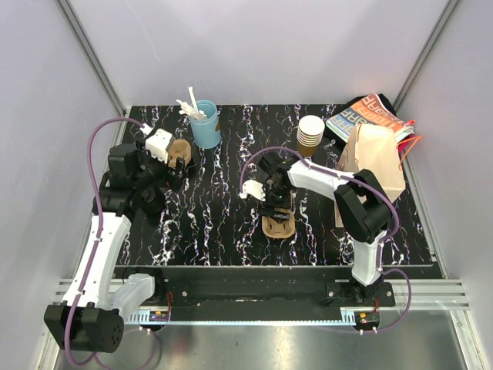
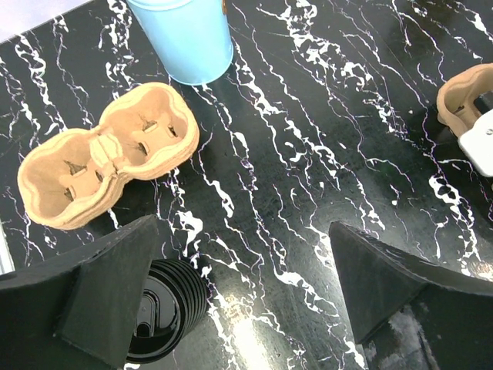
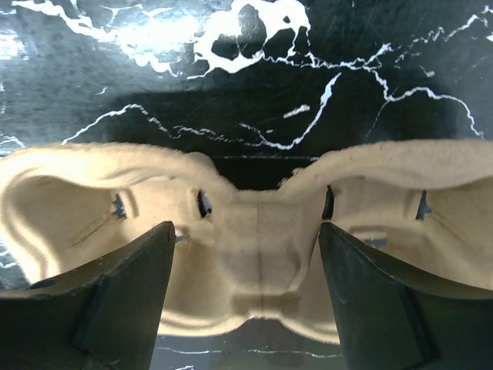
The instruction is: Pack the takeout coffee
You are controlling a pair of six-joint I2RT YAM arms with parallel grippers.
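Gleaming black marbled table [image 1: 223,200] w/ pale walls [image 1: 254,46], L claw [image 2: 243,247] wide, R claw [image 3: 246,254] wide astride carrier [image 3: 77,208]

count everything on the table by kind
pulp cup carriers: 2
light-blue cup of white utensils: 1
stack of brown ribbed paper cups: 1
stack of black lids: 1
paper bag: 1
colourful printed paper: 1
total: 7
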